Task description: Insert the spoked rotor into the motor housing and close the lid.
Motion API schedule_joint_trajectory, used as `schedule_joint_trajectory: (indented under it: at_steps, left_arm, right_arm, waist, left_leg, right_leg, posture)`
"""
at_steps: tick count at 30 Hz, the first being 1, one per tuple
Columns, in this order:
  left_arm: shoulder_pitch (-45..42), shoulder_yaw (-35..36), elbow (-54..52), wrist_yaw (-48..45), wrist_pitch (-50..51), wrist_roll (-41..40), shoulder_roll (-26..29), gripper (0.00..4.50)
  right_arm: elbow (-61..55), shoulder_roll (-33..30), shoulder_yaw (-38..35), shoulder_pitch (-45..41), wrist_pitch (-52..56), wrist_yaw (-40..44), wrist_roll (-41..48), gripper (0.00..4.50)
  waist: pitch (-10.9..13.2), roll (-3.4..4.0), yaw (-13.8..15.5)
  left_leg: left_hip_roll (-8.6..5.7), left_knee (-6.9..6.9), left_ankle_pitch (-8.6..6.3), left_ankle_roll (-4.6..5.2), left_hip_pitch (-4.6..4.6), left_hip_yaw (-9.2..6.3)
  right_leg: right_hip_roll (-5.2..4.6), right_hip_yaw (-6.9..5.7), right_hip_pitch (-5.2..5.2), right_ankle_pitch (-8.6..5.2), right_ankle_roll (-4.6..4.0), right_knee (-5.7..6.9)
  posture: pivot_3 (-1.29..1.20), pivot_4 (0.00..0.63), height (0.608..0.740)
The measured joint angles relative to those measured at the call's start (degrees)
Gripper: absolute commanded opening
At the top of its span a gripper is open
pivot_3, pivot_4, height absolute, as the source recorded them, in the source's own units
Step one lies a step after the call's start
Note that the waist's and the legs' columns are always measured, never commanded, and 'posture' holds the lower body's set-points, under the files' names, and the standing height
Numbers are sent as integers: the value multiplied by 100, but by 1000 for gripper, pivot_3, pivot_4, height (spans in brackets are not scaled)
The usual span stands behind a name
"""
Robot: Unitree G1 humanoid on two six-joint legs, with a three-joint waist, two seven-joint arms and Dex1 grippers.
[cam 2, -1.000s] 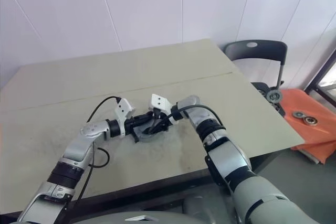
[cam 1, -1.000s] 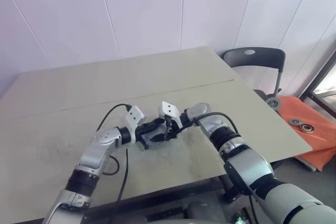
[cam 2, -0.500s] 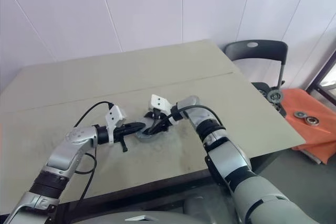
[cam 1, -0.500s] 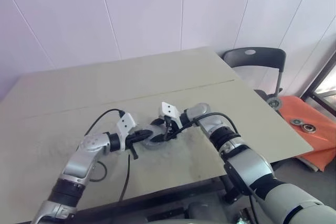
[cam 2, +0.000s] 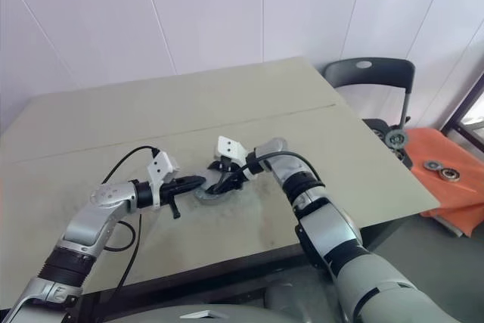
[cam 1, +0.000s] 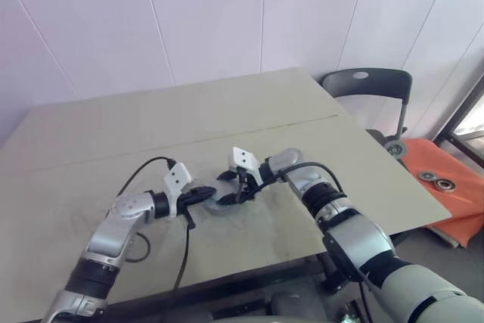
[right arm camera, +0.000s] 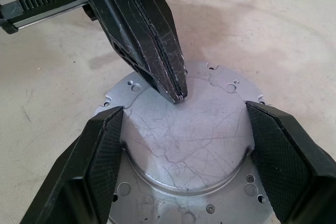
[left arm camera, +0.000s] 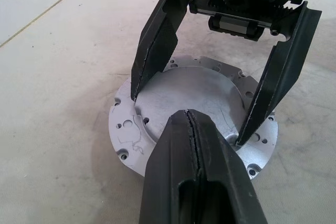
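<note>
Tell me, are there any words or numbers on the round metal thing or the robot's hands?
None. The round grey disc bears only scratches and small holes, no letters or numbers. The left gripper and the right gripper are plain black. The table and the chair have nothing readable either.

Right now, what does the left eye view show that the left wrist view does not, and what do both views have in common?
The left eye view takes in the whole table and a grey chair behind its far right corner. The left wrist view brings out the small holes around the flange of the lid. Both share the shut left hand pointing at the lid and the right hand spread across it.
</note>
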Motion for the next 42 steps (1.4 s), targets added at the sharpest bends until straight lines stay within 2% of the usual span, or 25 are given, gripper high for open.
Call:
schedule_joint_trajectory:
  at_steps: [9, 11, 13, 25, 31, 35, 42]
  left_arm:
    - [-4, -38, -5, 66, -8, 6, -4, 25]
    - [-2, -38, -11, 79, -8, 6, -4, 0]
    - [6, -38, -15, 96, -8, 6, -4, 0]
    - [24, -38, -33, 148, -45, 6, -4, 0]
    - [25, -37, -96, 139, -63, 5, -4, 0]
    - [30, -15, -103, 115, -108, 2, -2, 0]
    - [19, 10, -166, 94, -115, -5, -16, 0]
  right_arm:
    - [-1, -2, -3, 0, 13, 27, 0, 3191]
    - [-1, -3, -3, 0, 13, 34, 0, 3954]
    - [-1, -8, -1, 2, 13, 39, 0, 4480]
    - [-44, -52, 6, -12, 45, 150, -1, 4480]
    - [-406, -377, -45, 20, 172, 524, 35, 4480]
    - [-483, -610, -246, 25, 400, 696, 179, 4480]
    - [-698, -707, -370, 120, 857, 782, 298, 4480]
  waist:
    - [0, 0, 0]
    - [0, 0, 0]
    - [-1, -1, -1]
    - [-1, 1, 2]
    - [13, 4, 18]
    - [38, -21, 11]
    - [100, -10, 31]
  left_leg:
    - [-6, 0, -1, -1, 0, -9]
    - [-6, 0, 0, -1, 0, -10]
    - [-6, 0, 0, -1, 0, -13]
    - [-17, 0, -1, -2, 1, -34]
    - [-18, 0, -1, -2, -6, -40]
    - [-18, -2, -1, -1, -16, -40]
    - [-18, -6, 0, 0, -46, -40]
  right_leg:
    - [-3, -2, 0, 0, 0, -1]
    - [-3, -3, 0, 0, 0, -1]
    - [-2, -4, 0, 0, 0, -1]
    - [-4, -8, -3, 0, 0, -2]
    - [-4, -14, -13, 0, 0, -8]
    - [-4, -16, -19, 0, 0, -11]
    - [-4, -16, -31, 1, 2, -10]
  posture:
    - [0, 0, 740]
    - [0, 0, 740]
    - [0, 0, 740]
    - [0, 0, 740]
    - [0, 0, 740]
    - [0, 0, 740]
    - [0, 0, 740]
